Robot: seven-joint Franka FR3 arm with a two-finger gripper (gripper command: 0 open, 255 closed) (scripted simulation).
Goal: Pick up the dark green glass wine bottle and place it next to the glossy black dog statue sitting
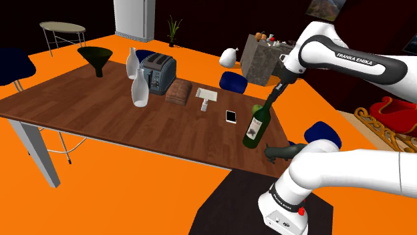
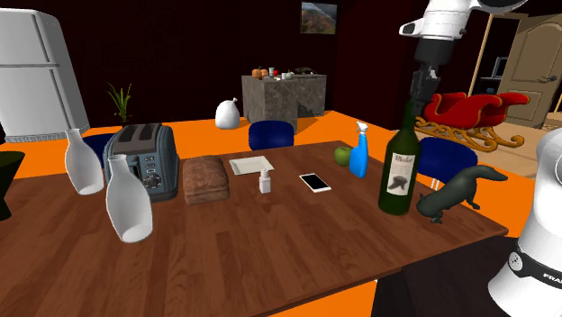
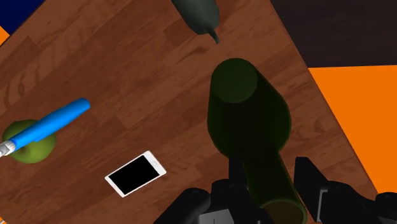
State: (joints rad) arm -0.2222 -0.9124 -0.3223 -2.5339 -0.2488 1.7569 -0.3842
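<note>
The fingers (image 3: 310,181) pinch the neck of the dark green bottle (image 2: 397,176), just beside the black dog statue (image 2: 450,194) at the table (image 2: 270,257) edge.

Light falls unevenly all over this room. The flat orange floor (image 1: 133,193) glows brightest. The long brown wooden table (image 1: 80,107) is well lit, with a soft pale sheen on its top. The dark red back wall (image 2: 180,54) is dim. The plump white vase (image 2: 129,205) turns grey toward its foot (a gentle shade, soft at the edges). The dark green glass wine bottle (image 3: 248,121) looks dull and nearly black.
</note>
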